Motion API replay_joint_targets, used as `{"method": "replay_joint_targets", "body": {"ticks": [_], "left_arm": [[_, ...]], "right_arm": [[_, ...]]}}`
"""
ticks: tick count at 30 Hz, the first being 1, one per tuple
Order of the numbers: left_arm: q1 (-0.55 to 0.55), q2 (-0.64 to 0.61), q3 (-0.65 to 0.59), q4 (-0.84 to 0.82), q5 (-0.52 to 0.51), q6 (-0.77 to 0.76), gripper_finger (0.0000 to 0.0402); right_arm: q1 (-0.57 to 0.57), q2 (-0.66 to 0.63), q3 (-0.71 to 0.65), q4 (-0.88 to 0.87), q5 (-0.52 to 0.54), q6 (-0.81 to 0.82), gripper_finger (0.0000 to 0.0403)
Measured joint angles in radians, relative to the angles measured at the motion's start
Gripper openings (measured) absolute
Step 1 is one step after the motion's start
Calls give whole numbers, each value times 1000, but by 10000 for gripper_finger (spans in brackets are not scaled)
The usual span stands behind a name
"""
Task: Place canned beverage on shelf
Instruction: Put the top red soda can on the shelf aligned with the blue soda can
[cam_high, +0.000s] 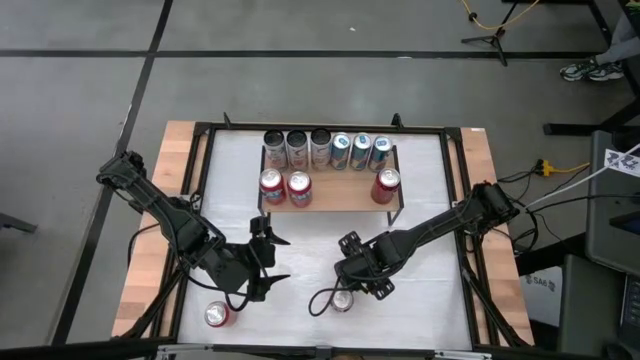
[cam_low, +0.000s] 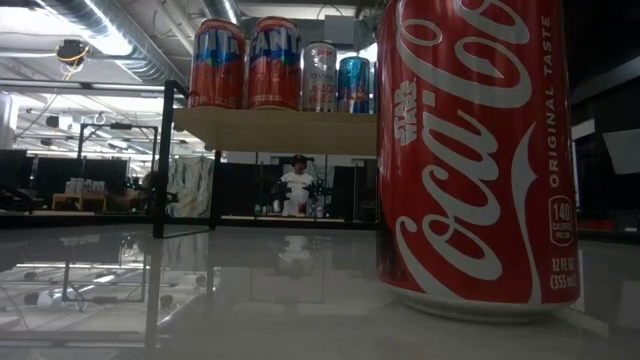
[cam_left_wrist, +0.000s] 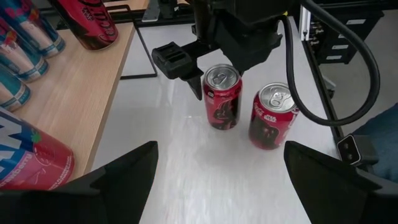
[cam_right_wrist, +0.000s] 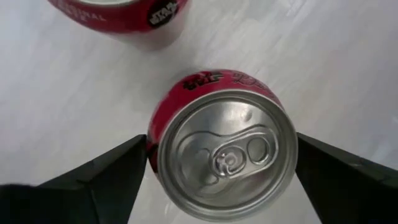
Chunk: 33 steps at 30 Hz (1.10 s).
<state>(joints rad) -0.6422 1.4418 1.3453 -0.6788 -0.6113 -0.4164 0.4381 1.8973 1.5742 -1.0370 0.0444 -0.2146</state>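
Observation:
A red can (cam_right_wrist: 221, 149) stands upright on the white table, hidden under my right gripper in the high view. My right gripper (cam_high: 358, 278) points down over it, open, one finger close on either side of its wall (cam_left_wrist: 222, 102). A second red can (cam_left_wrist: 272, 116) stands beside it, toward the near edge (cam_high: 343, 300), and fills the low view (cam_low: 470, 150). A third red can (cam_high: 218, 315) stands near the front left. The shelf (cam_high: 335, 197), at the far middle, carries several cans. My left gripper (cam_high: 272, 258) hangs open left of centre, touching nothing.
A black metal frame (cam_high: 200, 180) runs around the white tabletop. The shelf's wood plank (cam_left_wrist: 68, 93) has bare room along its near edge between the red cans. A cable (cam_high: 320, 300) loops beside the right gripper. A person sits far behind the table (cam_low: 298, 185).

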Motion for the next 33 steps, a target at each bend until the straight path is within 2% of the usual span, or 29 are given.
{"method": "replay_joint_targets", "body": {"ticks": [8, 11, 18, 27, 33], "left_arm": [[0, 0, 0, 0, 0, 0, 340], [0, 0, 0, 0, 0, 0, 340], [0, 0, 0, 0, 0, 0, 340], [0, 0, 0, 0, 0, 0, 340], [0, 0, 0, 0, 0, 0, 340]], "right_arm": [[0, 0, 0, 11, -5, 0, 301], [0, 0, 0, 21, -10, 0, 286], [0, 0, 0, 19, -10, 22, 297], [0, -1, 1, 16, -10, 36, 288], [0, -1, 82, -55, -12, 39, 287]]}}
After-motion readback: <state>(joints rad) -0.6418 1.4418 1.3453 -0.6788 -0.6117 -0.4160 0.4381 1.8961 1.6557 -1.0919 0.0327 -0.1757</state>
